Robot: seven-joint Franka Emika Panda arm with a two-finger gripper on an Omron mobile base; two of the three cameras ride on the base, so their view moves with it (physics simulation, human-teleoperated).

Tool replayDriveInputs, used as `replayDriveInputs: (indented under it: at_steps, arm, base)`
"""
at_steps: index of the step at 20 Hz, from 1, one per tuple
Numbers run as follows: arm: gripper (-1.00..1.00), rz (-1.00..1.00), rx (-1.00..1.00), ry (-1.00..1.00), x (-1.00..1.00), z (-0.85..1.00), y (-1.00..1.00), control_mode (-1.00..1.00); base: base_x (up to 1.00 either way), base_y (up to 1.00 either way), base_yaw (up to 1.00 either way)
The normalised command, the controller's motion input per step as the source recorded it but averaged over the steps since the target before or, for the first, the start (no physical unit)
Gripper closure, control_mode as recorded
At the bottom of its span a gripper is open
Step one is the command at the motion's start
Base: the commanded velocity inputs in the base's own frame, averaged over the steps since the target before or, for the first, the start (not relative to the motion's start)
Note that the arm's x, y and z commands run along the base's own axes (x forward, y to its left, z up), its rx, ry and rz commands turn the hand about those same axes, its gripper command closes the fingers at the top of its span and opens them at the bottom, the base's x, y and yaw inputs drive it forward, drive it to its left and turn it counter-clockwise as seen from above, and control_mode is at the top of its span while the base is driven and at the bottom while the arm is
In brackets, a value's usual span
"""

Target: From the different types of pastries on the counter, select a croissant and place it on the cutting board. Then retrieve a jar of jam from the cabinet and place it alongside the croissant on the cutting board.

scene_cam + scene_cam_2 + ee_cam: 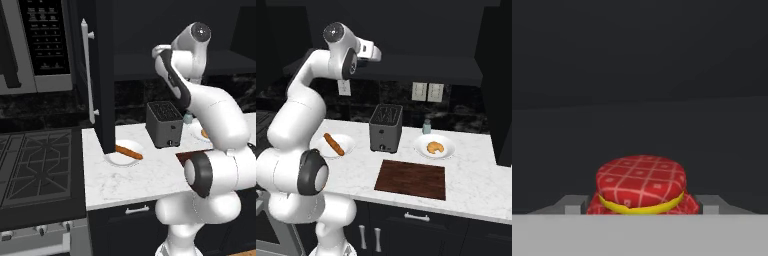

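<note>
My gripper (641,210) straddles the jar of jam (642,185), fingers wide at its sides; whether they touch it I cannot tell. The croissant (434,147) lies on a plate near the counter's (466,182) back edge.

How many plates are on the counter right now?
2. One plate left of the toaster holds the stick pastry; the other plate to its right holds the croissant. The arm hides some counter, so more could be hidden.

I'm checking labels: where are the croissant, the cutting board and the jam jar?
croissant (434,147): right base view, middle of the roll on its plate.
cutting board (412,179): right base view, bare centre.
jam jar (641,181): hand view, its red checked top.
</note>
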Motion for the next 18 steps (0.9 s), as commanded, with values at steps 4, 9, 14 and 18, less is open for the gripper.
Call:
replayDriveInputs:
  at_steps: [4,9,14,18]
  arm:
    - [1.00,0.00,0.00,-0.10,-1.00,0.06,0.00,-1.00]
    - [1.00,0.16,0.00,0.01,-1.00,0.14,-0.17,-1.00]
    - [1.00,0.34,0.00,0.03,-1.00,0.05,-0.32,-1.00]
    - [1.00,0.31,0.00,0.04,-0.92,0.00,0.10,-1.00]
  base:
    - [0.00,0.00,0.00]
    - [0.00,0.00,0.00]
    - [0.00,0.00,0.00]
    - [0.00,0.00,0.00]
